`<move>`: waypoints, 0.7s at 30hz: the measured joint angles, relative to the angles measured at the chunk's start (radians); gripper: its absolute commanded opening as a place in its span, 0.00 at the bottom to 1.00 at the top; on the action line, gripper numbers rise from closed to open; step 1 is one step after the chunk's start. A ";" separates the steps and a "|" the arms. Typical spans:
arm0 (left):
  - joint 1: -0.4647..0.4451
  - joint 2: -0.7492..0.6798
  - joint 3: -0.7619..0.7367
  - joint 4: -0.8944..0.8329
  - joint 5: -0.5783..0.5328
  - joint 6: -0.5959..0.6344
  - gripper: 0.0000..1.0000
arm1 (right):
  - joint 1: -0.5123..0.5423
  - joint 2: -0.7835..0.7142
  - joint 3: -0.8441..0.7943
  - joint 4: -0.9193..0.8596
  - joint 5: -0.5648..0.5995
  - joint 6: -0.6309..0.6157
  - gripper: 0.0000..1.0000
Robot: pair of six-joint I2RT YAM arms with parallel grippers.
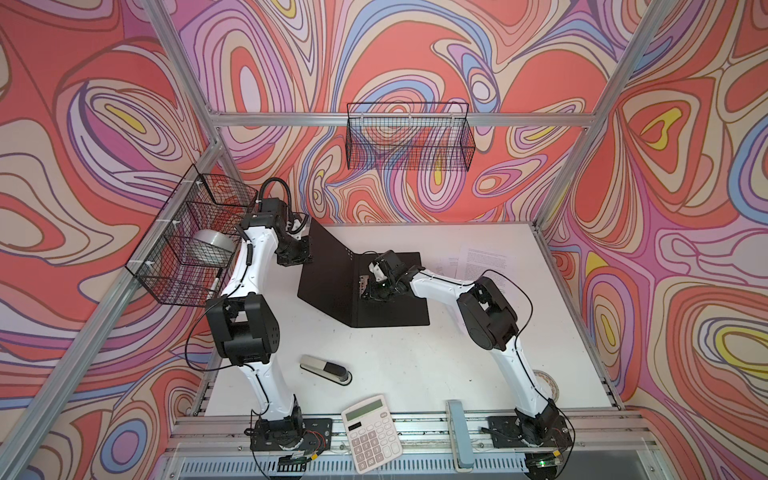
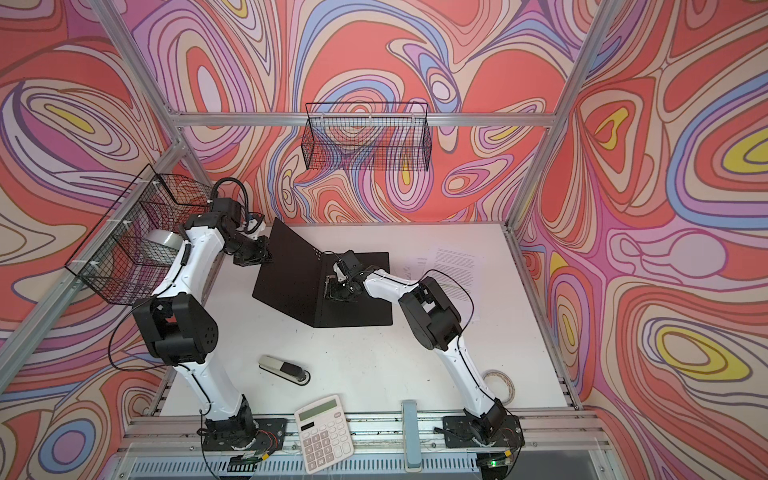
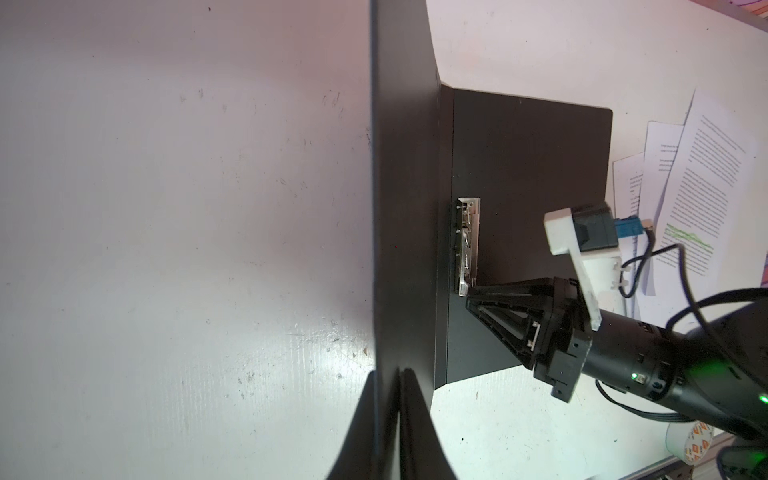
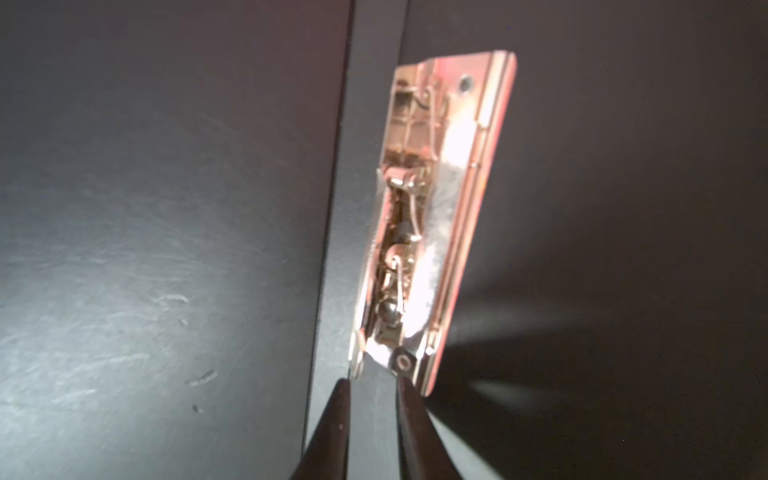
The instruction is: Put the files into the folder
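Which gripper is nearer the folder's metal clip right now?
Right. The right gripper has its tips at one end of the metal clip; the left gripper pinches the raised cover of the folder, apart from it.

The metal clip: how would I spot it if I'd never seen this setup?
On the white table lies an open black folder. Along its fold sits the clip, a short strip, the only shiny metal on all that black.
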 measured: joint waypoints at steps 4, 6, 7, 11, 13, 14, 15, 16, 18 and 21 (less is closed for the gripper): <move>0.000 0.000 0.000 -0.002 0.010 0.000 0.10 | -0.003 0.003 0.011 0.000 -0.012 0.000 0.20; 0.000 0.000 0.000 -0.002 0.015 0.000 0.10 | -0.003 0.006 0.018 0.001 -0.020 0.001 0.19; 0.000 0.000 0.000 -0.003 0.018 0.000 0.10 | -0.003 0.007 0.019 0.003 -0.025 0.002 0.19; 0.000 0.000 0.000 -0.006 0.025 0.000 0.10 | -0.003 0.023 0.037 0.005 -0.046 0.004 0.15; 0.000 0.000 0.000 -0.009 0.028 0.000 0.10 | -0.003 0.040 0.058 0.002 -0.048 0.005 0.12; 0.000 0.000 0.000 -0.010 0.030 0.000 0.10 | -0.004 0.047 0.063 0.001 -0.049 0.004 0.10; 0.000 0.000 0.000 -0.010 0.032 0.000 0.10 | -0.005 0.055 0.069 -0.001 -0.051 0.004 0.09; 0.000 0.000 0.000 -0.011 0.032 0.000 0.10 | -0.006 0.059 0.071 0.000 -0.055 0.005 0.08; 0.000 0.000 0.002 -0.015 0.032 0.000 0.10 | -0.006 0.061 0.077 -0.003 -0.058 0.006 0.07; 0.000 0.000 0.002 -0.018 0.032 0.001 0.10 | -0.006 0.061 0.079 -0.009 -0.059 0.007 0.08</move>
